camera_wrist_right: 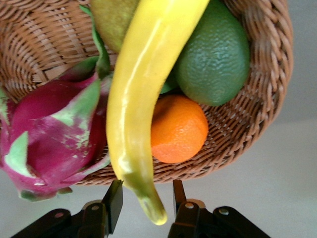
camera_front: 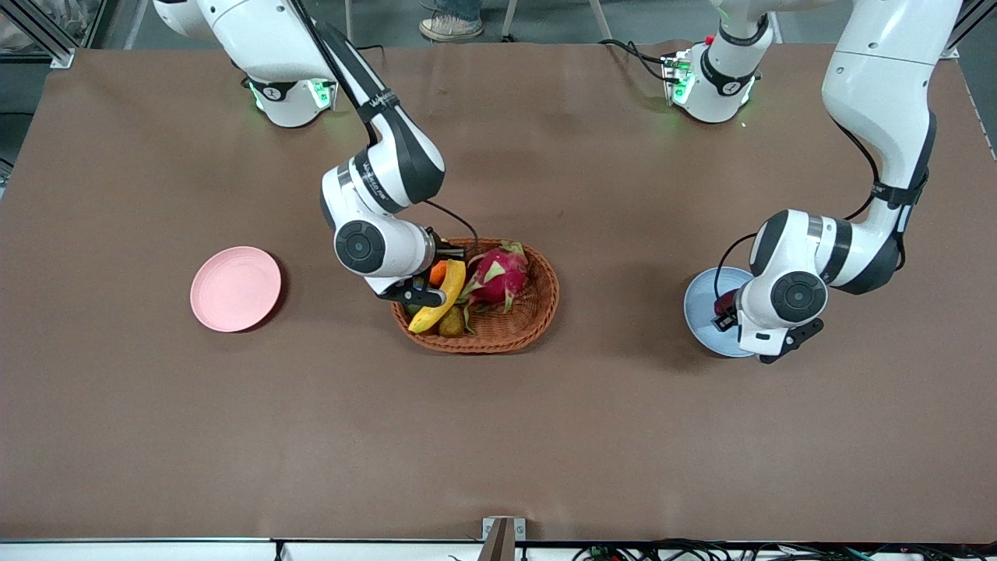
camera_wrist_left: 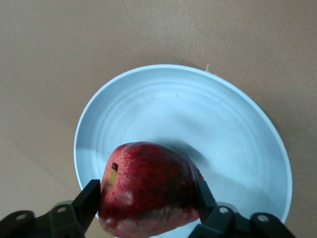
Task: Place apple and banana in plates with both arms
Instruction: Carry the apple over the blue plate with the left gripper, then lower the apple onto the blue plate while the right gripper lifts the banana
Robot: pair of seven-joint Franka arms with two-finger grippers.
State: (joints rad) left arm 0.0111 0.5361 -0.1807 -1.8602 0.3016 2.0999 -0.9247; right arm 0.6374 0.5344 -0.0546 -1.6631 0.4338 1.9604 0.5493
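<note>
The dark red apple point(camera_wrist_left: 148, 166) sits low over the light blue plate point(camera_wrist_left: 223, 124), toward the left arm's end of the table. My left gripper point(camera_wrist_left: 147, 189) is opening around the apple, one finger at each side. In the front view the apple point(camera_front: 723, 301) peeks out under that hand above the blue plate point(camera_front: 699, 312). The yellow banana point(camera_front: 442, 298) lies across the wicker basket point(camera_front: 533, 312), one end over the rim. My right gripper point(camera_wrist_right: 146, 187) stands open astride the banana's point(camera_wrist_right: 138, 99) tip, with a gap on one side. The pink plate point(camera_front: 235, 288) is bare.
The basket also holds a pink dragon fruit point(camera_front: 498, 274), an orange point(camera_wrist_right: 178, 129), a green round fruit point(camera_wrist_right: 213, 59) and a small brownish fruit point(camera_front: 452, 323). Brown tabletop spreads all around the basket and both plates.
</note>
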